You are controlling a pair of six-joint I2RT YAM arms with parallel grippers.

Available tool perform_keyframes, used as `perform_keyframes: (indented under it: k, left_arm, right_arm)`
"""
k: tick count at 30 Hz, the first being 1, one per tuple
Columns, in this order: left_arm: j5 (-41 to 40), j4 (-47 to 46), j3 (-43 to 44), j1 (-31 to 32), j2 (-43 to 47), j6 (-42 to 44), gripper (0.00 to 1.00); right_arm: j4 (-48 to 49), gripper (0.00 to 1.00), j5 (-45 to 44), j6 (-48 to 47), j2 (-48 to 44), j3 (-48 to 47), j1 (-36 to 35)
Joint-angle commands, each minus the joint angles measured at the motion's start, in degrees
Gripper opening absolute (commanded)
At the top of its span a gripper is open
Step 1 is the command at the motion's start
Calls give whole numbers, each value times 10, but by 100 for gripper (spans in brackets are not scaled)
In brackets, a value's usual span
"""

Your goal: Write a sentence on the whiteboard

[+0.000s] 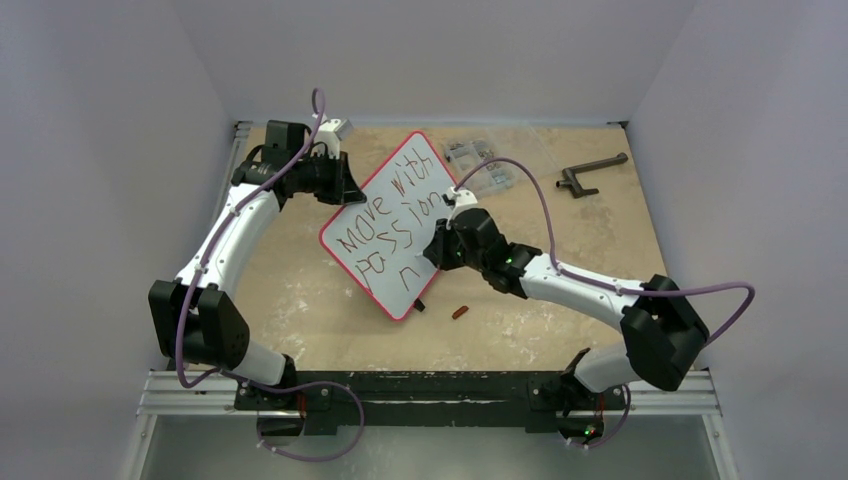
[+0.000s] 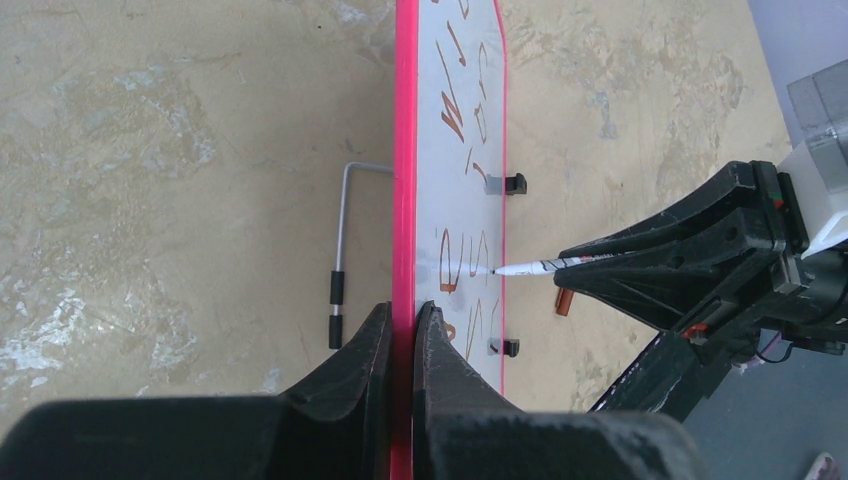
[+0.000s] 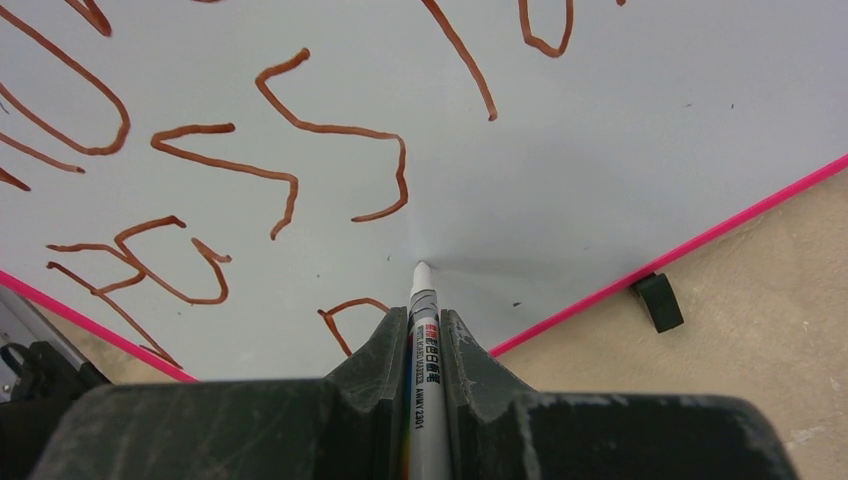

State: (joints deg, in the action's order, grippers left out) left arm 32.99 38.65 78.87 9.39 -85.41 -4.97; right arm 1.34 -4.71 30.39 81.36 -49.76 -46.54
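Items on your table [image 1: 300, 300], from its left side to its right:

1. Left gripper [image 1: 343, 188] [image 2: 404, 310]. Your fingers are nearly together and pinch the thin red rim at the whiteboard's far-left edge, one finger on each face.
2. Bent metal rod [image 2: 340, 250] with a black sleeve. It lies on the table just beside the board, on the side away from the writing.
3. Whiteboard [image 1: 425, 158] [image 2: 440, 200] [image 3: 600, 120]. It sits mid-table and is turned diagonally, one corner toward the arm bases. Small black feet [image 3: 658, 300] show at its rim.
4. Sentence [image 1: 395, 225] [image 3: 290, 150]. The reddish-brown strokes run in slanted rows reading "Move with" and "Passion". One arch-shaped stroke stands alone below them.
5. Right gripper [image 1: 436, 248] [image 3: 418, 315]. Your fingers are closed tight on the marker, one on each side of its barrel.
6. Marker [image 3: 425, 345] [image 2: 530, 266]. It has a white barrel with printed lettering. The tip touches the board's face near the lower rim, just beside the last strokes.
7. Small reddish-brown cap-like piece [image 1: 460, 312] [image 2: 565, 300]. It is on the table just off the board's near corner.
8. Clear parts box [image 1: 478, 160]. It lies far on the table, beside the board's far corner.
9. Dark handled tool [image 1: 592, 172]. It lies at the far right, well apart from the board.
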Motion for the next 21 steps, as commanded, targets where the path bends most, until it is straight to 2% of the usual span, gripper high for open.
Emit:
perform_keyframes:
  k: [1,12,21]
  left_arm:
    - [-74,8,14,-4,2,43,0]
    - [-74,8,13,-3,1,43,0]
    - [-74,8,13,-3,1,43,0]
  right_arm:
    - [25,0,19,5,-12,27,1]
    - [15,0,11,11,-5,54,0]
    - [-40,0,-30,1,5,-11,1]
